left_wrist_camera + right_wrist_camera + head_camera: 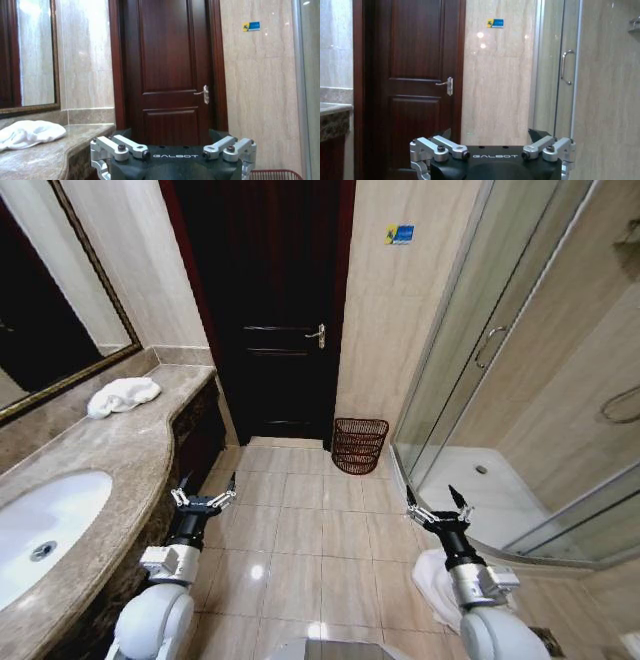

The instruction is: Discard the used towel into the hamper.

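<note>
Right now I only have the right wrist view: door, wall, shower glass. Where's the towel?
Observer: A white towel lies crumpled on the counter, at its far end below the mirror.
Operator: And the hamper?
Observer: The hamper stands on the floor against the wall, between the door and the shower.
Operator: Is the left end effector holding anything?
Observer: No, the left end effector is open and empty, beside the counter's edge.

Overhead light is glaring off the floor tiles point(300, 530) between the robot's arms; around it, wall lines are bowing outward, wide-lens distortion.
</note>
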{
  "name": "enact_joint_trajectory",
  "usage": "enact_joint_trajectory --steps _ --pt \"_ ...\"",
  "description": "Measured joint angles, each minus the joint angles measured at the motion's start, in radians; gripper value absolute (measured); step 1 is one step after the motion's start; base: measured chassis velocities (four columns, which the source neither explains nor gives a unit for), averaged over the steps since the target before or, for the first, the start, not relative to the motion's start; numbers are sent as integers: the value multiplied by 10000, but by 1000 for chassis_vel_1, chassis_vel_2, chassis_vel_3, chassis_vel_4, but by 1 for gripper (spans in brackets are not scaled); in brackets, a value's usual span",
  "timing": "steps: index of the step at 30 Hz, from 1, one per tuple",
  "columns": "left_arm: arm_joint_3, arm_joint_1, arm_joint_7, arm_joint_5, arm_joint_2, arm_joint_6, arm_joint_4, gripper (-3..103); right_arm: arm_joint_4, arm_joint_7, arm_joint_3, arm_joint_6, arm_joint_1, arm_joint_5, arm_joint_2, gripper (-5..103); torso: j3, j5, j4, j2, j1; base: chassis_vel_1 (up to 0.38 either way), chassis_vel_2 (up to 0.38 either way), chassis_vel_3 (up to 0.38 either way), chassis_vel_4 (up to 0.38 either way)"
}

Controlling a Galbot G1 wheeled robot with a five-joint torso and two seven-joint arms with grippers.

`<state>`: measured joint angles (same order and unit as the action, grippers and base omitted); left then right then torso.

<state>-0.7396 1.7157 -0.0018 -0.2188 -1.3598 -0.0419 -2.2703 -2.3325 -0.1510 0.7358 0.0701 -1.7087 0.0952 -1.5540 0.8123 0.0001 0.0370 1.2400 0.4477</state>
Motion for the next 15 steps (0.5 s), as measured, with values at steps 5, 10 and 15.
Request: enact_joint_trajectory --steps 5,10,15 --pt "207 -154 16 192 -100 -163 366 100 -314 59 -37 33 -381 -125 6 100 0 -3 -2 0 0 0 0 0 0" --pt "248 -226 21 204 -150 -124 390 100 -331 -47 -124 14 -420 -154 -5 100 0 -2 -2 0 0 0 0 0 0" --pt "254 -378 46 243 -157 -86 524 100 -149 -126 -237 12 20 -218 -130 100 0 -1 0 0 0 0 0 0 0"
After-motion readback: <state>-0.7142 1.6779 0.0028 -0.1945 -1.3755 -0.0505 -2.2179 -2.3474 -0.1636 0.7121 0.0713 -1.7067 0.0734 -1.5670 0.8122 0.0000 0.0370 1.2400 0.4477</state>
